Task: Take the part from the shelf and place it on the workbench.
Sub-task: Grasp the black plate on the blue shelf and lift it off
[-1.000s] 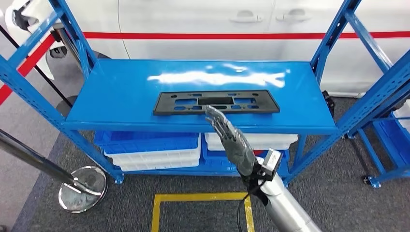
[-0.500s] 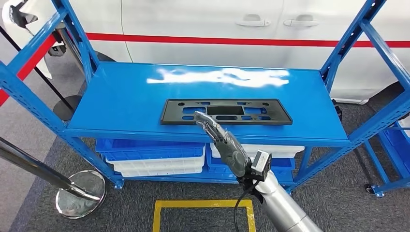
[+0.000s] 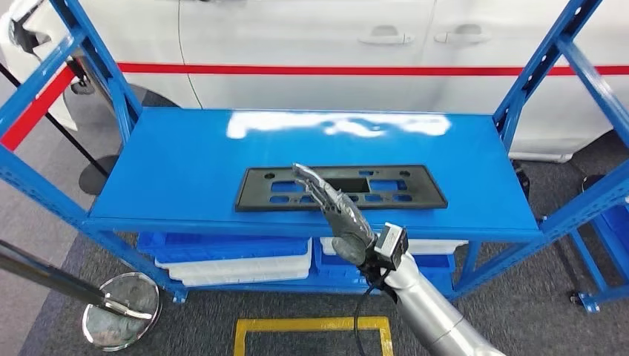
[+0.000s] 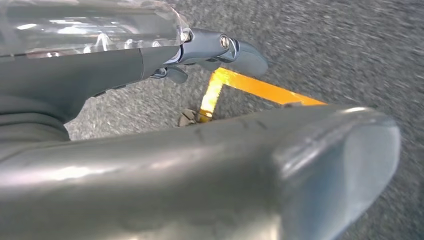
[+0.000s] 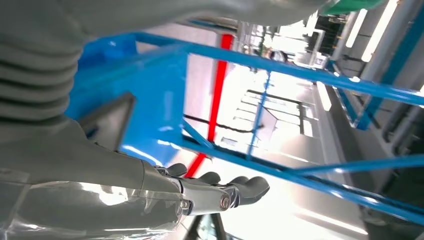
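The blue shelf (image 3: 185, 159) is seen ahead of the right hand (image 3: 335, 210). The flat black part (image 3: 259, 189) is laid on its top board, under the outstretched fingers (image 3: 311, 180), which are held straight and grasp nothing. The left hand (image 4: 150, 55) is seen over grey floor, fingers extended, empty.

No writing, label, brand or number can be read anywhere in these views. The black part (image 3: 341, 188) on the blue shelf (image 3: 185, 170) carries no legible marking. The white car (image 3: 311, 44) behind has a plain red barrier belt in front of it, without any lettering.
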